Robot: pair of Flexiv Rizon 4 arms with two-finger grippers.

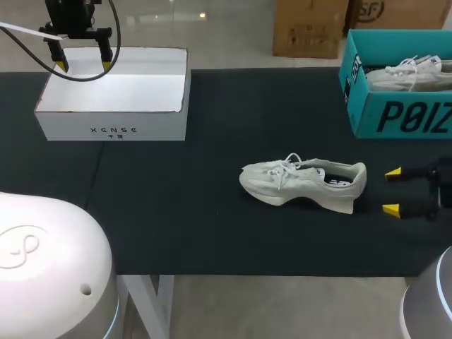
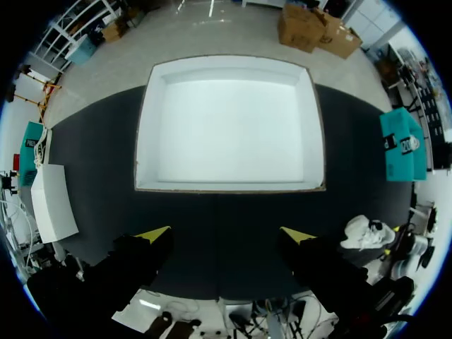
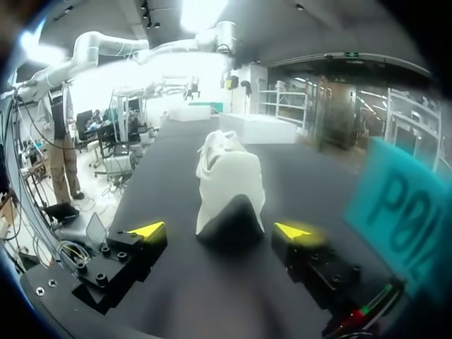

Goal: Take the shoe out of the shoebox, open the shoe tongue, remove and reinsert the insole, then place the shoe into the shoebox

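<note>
A pale grey shoe [image 1: 304, 182] lies on its sole on the black table, toe to the left, heel to the right. My right gripper [image 1: 393, 191] stands open just behind the heel, level with the table. In the right wrist view the shoe [image 3: 227, 180] is straight ahead of the open right gripper [image 3: 222, 230], heel nearest and not between the fingers. The empty white shoebox [image 1: 113, 102] stands at the back left. My left gripper [image 1: 83, 66] hovers open over its near edge. From the left wrist the bare white inside of the shoebox [image 2: 229, 123] lies ahead of the gripper [image 2: 226, 234].
A teal shoebox [image 1: 399, 85] holding another pale shoe [image 1: 409, 74] stands at the back right, also seen beside the right gripper as the teal box [image 3: 402, 212]. The table's front edge [image 1: 268, 274] runs a good way below the shoe.
</note>
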